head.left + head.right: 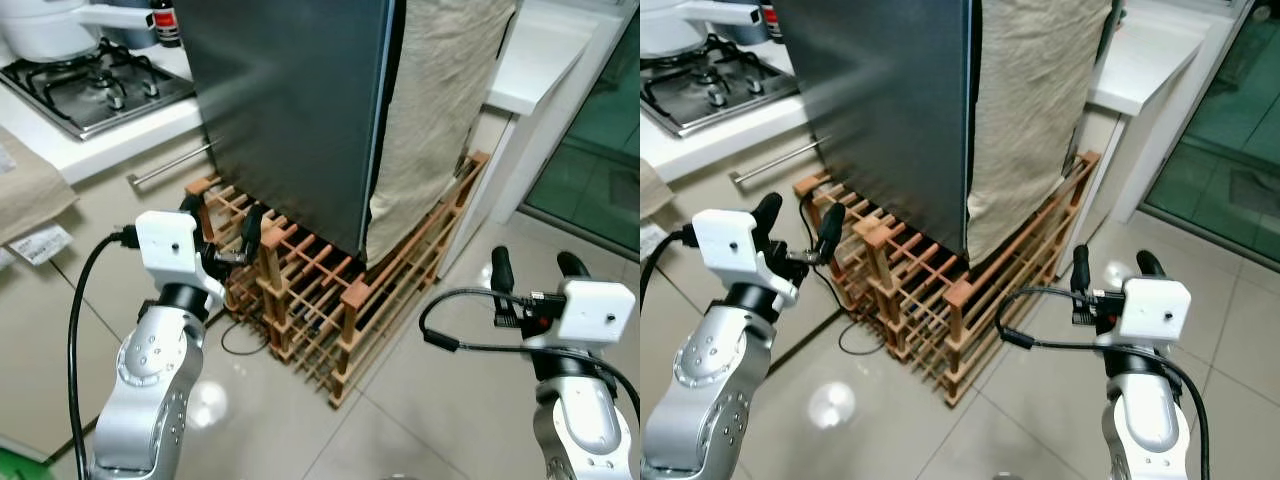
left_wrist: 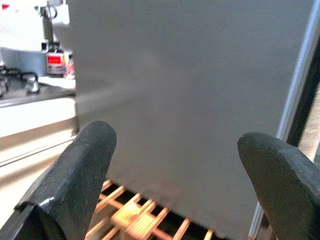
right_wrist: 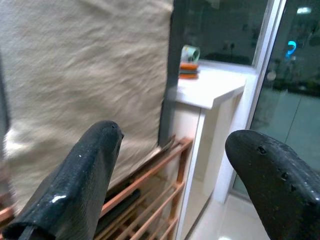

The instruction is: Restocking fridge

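**Grippers spread, empty, before a shut fridge**

Jaws stand wide apart on both arms, with nothing between them. The left gripper (image 1: 222,229) is raised just short of the fridge (image 1: 290,110), its fingers (image 2: 82,170) aimed at the dark grey door face. The right gripper (image 1: 532,268) hangs well right of the fridge, over bare floor tiles (image 1: 420,400), looking along a beige cloth (image 1: 435,110) draped down the fridge's right side.

The fridge stands upright on a wooden rack (image 1: 320,300), its long axis vertical, and the door appears closed. A thin vertical edge (image 1: 383,120) runs down the door where it meets the cloth; judging from these frames, that edge is the likeliest place to pull. It lies ahead and to the right of the left gripper, ahead and to the left of the right one. The left arm is the nearer to the door face; which arm is nearer the edge itself is hard to call.

Left of the fridge, a white counter (image 1: 110,140) carries a gas hob (image 1: 95,85) and a white pot (image 1: 50,30). Right of the fridge, a second white counter (image 1: 540,60) meets a glass door (image 1: 600,150).

No goods for stocking can be made out, so the task looks barely begun.
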